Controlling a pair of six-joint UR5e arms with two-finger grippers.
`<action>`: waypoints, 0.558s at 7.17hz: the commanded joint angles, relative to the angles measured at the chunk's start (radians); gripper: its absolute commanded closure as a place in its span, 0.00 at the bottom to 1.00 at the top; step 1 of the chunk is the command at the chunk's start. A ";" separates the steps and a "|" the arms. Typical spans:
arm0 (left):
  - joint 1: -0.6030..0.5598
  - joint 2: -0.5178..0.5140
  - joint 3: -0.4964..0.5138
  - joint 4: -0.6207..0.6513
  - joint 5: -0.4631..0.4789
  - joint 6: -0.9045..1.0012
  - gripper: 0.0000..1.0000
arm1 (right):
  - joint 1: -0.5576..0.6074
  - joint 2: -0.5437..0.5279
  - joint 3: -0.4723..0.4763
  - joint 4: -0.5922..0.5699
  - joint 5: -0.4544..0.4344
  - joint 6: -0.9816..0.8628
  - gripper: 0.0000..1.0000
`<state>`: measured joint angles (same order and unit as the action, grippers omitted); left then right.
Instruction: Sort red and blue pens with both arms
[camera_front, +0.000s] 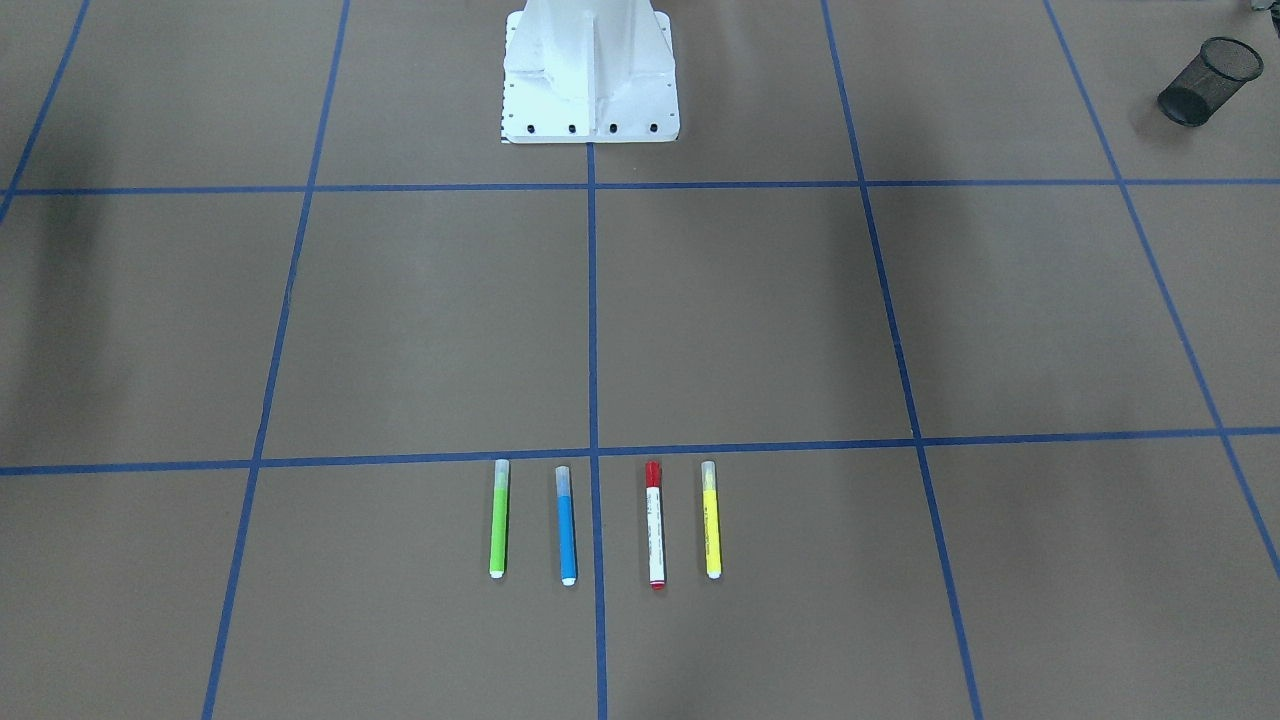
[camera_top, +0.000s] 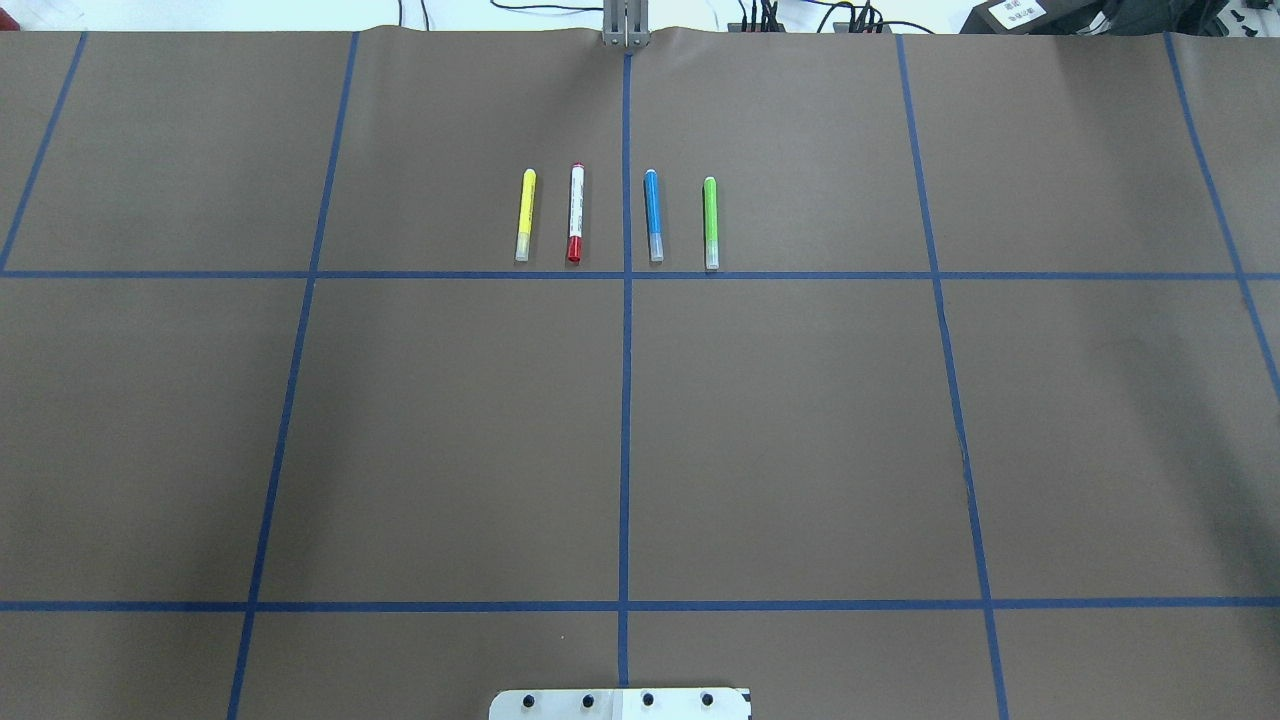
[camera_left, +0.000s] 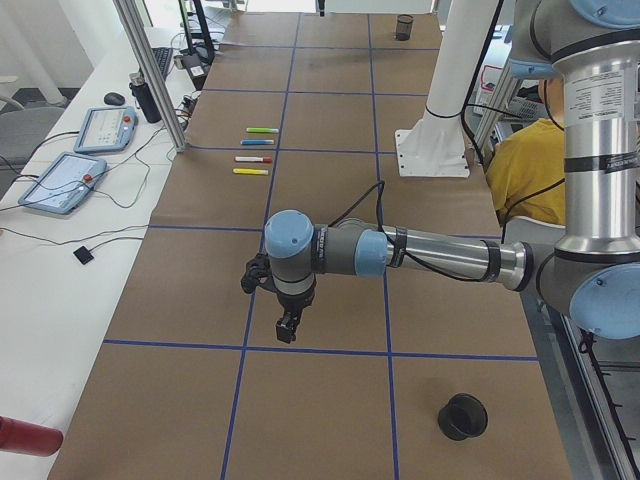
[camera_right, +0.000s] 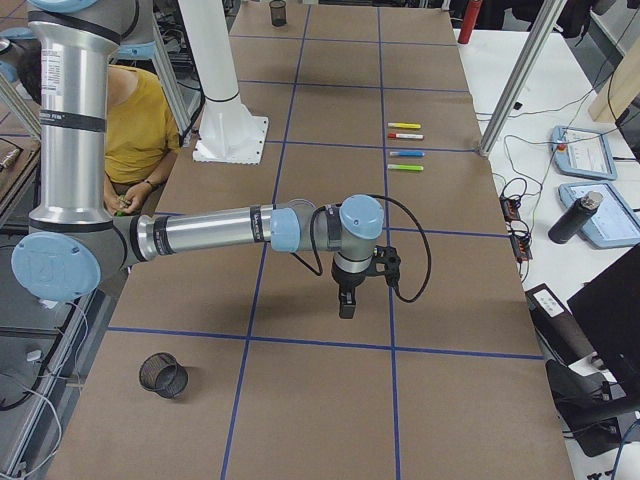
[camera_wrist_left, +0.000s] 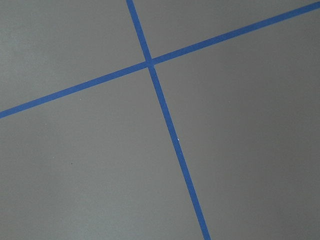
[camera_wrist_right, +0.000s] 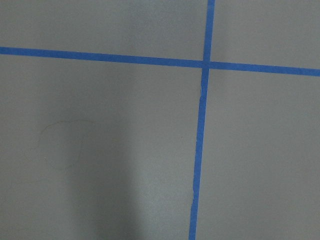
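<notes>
The red pen (camera_top: 575, 213), white-barrelled with a red cap, and the blue pen (camera_top: 653, 215) lie parallel on the brown table near its far edge, either side of the centre tape line. The front-facing view shows the same red pen (camera_front: 655, 525) and blue pen (camera_front: 566, 525). My left gripper (camera_left: 287, 325) hangs over bare table far from the pens, seen only in the left side view. My right gripper (camera_right: 346, 305) hangs likewise at the other end. I cannot tell whether either is open or shut. Both wrist views show only brown paper and blue tape.
A yellow marker (camera_top: 525, 214) lies outside the red pen and a green marker (camera_top: 710, 222) outside the blue one. A black mesh cup (camera_front: 1208, 82) lies on the robot's left side, another mesh cup (camera_right: 164, 375) on its right. A person in yellow (camera_right: 135, 120) sits behind the white base (camera_top: 620, 704).
</notes>
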<state>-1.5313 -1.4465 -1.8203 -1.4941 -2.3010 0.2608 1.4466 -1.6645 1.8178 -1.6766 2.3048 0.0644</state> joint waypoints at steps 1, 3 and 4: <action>0.002 -0.002 -0.002 -0.003 0.000 0.000 0.00 | 0.000 0.000 0.000 0.000 0.001 0.000 0.00; 0.002 -0.002 -0.002 -0.040 0.000 -0.009 0.00 | 0.000 0.011 -0.002 0.000 -0.001 0.002 0.00; 0.003 -0.002 -0.004 -0.066 0.000 -0.009 0.00 | 0.000 0.012 0.005 0.000 0.001 0.002 0.00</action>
<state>-1.5290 -1.4480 -1.8228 -1.5315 -2.3010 0.2533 1.4465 -1.6558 1.8180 -1.6766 2.3045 0.0658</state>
